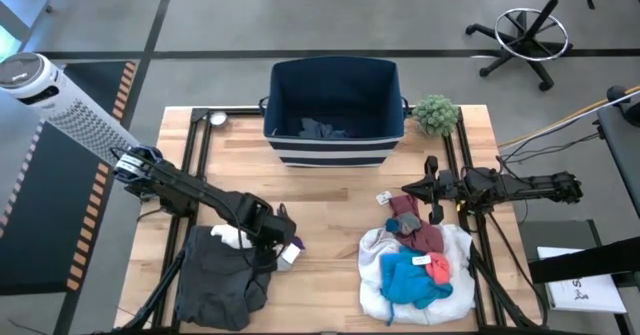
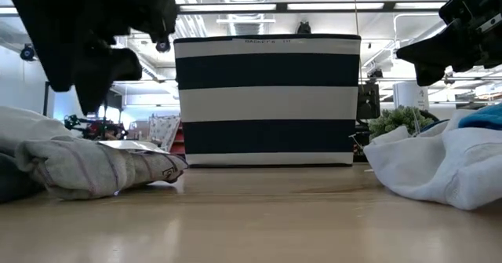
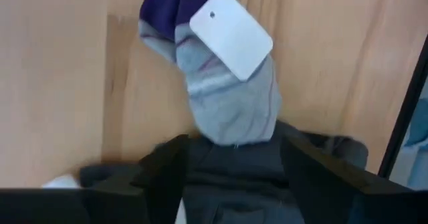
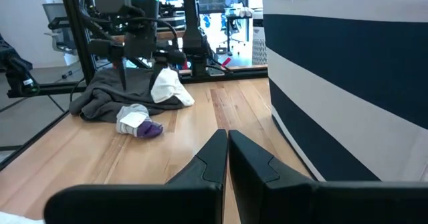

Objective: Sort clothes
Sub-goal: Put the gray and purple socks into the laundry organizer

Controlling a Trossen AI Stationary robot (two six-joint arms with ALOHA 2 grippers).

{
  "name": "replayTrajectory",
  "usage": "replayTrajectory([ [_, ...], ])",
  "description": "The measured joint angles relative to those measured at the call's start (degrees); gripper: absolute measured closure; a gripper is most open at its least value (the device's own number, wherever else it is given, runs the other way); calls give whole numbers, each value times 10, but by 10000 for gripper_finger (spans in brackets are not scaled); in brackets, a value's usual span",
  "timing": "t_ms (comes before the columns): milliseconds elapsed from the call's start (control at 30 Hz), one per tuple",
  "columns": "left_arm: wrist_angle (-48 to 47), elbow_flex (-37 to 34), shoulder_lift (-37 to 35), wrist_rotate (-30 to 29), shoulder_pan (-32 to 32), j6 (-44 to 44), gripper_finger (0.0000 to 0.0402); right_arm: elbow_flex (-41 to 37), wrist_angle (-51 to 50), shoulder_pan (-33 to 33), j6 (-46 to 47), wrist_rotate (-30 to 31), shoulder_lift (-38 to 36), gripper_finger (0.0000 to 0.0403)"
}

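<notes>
From above, the left gripper [image 1: 283, 237] is hovering over the near-left of the wooden table [image 1: 330, 190], its fingers spread apart, with a small grey-and-purple sock [image 1: 290, 251] lying loose just under it at the edge of the dark grey garment [image 1: 222, 280]; the right gripper [image 1: 432, 190] is waiting, pinched closed on nothing, above the pile of clothes [image 1: 415, 270] at the near right, where a blue piece and maroon and pink bits are sitting on a white one; the striped bin [image 1: 335, 110] is standing at the far edge, a green plant [image 1: 436, 114] just beside it.

At table height, the sock [image 2: 94, 167] is slumping flat and limp; it is looking light and soft, so pinching its bunched middle should serve.

Past the left fingers, a white tag [image 3: 231, 33] is lying on the sock.

From the right wrist, closed fingers are pointing along bare, smooth planks towards the left arm; beyond, a workshop with frames and chairs is showing.
</notes>
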Motion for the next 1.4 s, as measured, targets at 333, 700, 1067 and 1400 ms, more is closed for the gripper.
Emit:
replayTrajectory([
  [333,75,-40,12,1,0,1,171,0,0,0,0,0,0,403],
  [700,86,-40,64,-3,0,17,201,0,0,0,0,0,0,403],
  [1067,70,-37,83,-19,-3,67,312,0,0,0,0,0,0,403],
  [1400,9,59,39,-94,-1,102,397,0,0,0,0,0,0,403],
])
